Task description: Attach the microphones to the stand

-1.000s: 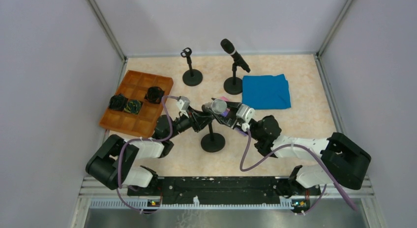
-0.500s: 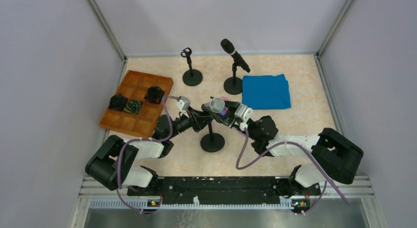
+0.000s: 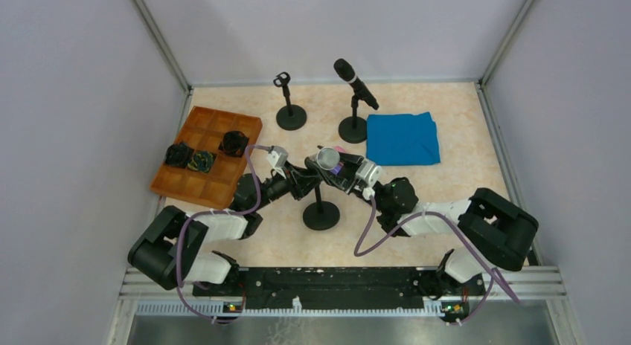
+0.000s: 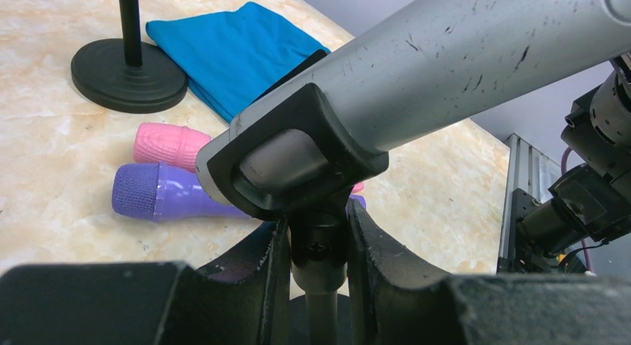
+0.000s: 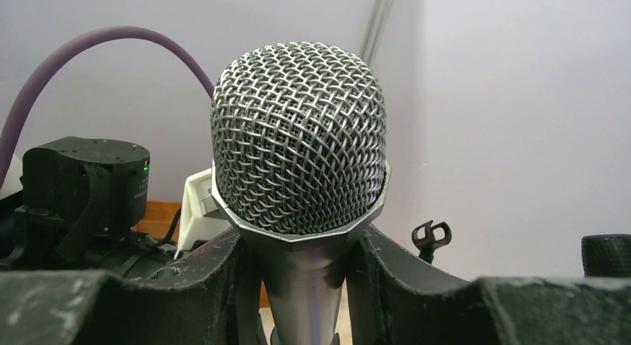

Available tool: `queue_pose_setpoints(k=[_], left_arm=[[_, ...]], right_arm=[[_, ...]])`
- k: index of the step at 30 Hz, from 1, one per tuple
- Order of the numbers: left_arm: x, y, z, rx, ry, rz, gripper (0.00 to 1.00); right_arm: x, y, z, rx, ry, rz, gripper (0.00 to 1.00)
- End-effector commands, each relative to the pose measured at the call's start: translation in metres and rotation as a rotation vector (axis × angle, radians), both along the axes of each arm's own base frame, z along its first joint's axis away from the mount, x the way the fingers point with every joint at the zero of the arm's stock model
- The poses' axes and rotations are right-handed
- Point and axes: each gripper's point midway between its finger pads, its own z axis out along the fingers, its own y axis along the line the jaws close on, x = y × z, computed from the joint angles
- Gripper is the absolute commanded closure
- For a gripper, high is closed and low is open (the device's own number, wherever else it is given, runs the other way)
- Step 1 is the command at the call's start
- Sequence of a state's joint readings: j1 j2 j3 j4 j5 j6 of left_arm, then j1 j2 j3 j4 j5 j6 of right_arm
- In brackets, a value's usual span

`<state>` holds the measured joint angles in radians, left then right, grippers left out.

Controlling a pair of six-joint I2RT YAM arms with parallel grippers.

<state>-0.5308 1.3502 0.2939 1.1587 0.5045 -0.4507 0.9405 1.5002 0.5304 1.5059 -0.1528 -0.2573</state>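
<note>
Silver microphone (image 5: 299, 137) sits clamped in the right hand (image 5: 298, 282), its handle seated in the clip (image 4: 294, 155) of the stand (image 3: 321, 211); the left hand (image 4: 318, 259) pinches that stand just beneath the clip.

No readable text, labels, brands or numbers in any view. Nothing legible on the mics, stands, tray, cloth or arms from where I'm standing.

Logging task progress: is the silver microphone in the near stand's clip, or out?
In: the left wrist view shows the black clip wrapped around the silver microphone near its end.
</note>
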Motion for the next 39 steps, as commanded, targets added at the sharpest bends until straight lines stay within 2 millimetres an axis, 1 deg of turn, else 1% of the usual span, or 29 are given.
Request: queue_pose_setpoints(k=[1, 4, 8, 12, 17, 21, 23, 25, 29, 35, 39], left_arm=[[-0.048, -0.023, 0.039, -0.027, -0.243, -0.246, 1.0], [-0.048, -0.023, 0.039, -0.027, -0.243, -0.242, 1.0], [-0.048, -0.022, 0.038, -0.027, -0.243, -0.232, 1.0], [-0.048, -0.022, 0.038, -0.026, -0.242, -0.234, 1.0], [-0.049, -0.022, 0.039, -0.027, -0.245, -0.237, 1.0], [-0.048, -0.022, 0.039, -0.027, -0.245, -0.235, 1.0], [-0.049, -0.022, 0.04, -0.028, -0.248, -0.235, 1.0], [-0.048, -0.021, 0.04, -0.027, -0.248, -0.233, 1.0], [-0.048, -0.021, 0.041, -0.026, -0.25, -0.231, 1.0], [-0.047, -0.02, 0.04, -0.014, -0.251, -0.222, 1.0], [-0.046, -0.021, 0.04, -0.011, -0.253, -0.223, 1.0]], right_arm=[[0.009, -0.033, -0.26, -0.688, 0.524, -0.129, 1.0], [0.009, -0.033, -0.26, -0.664, 0.55, -0.126, 1.0], [0.01, -0.032, -0.255, -0.615, 0.604, -0.13, 1.0], [0.013, -0.029, -0.249, -0.615, 0.648, -0.141, 1.0], [0.015, -0.025, -0.237, -0.622, 0.662, -0.14, 1.0], [0.01, -0.022, -0.23, -0.629, 0.642, -0.108, 1.0], [0.008, -0.025, -0.236, -0.65, 0.62, -0.114, 1.0], [0.006, -0.029, -0.249, -0.69, 0.604, -0.119, 1.0], [0.005, -0.035, -0.273, -0.726, 0.65, -0.145, 1.0], [-0.005, -0.04, -0.288, -0.732, 0.715, -0.149, 1.0], [-0.012, -0.043, -0.305, -0.763, 0.74, -0.143, 1.0]])
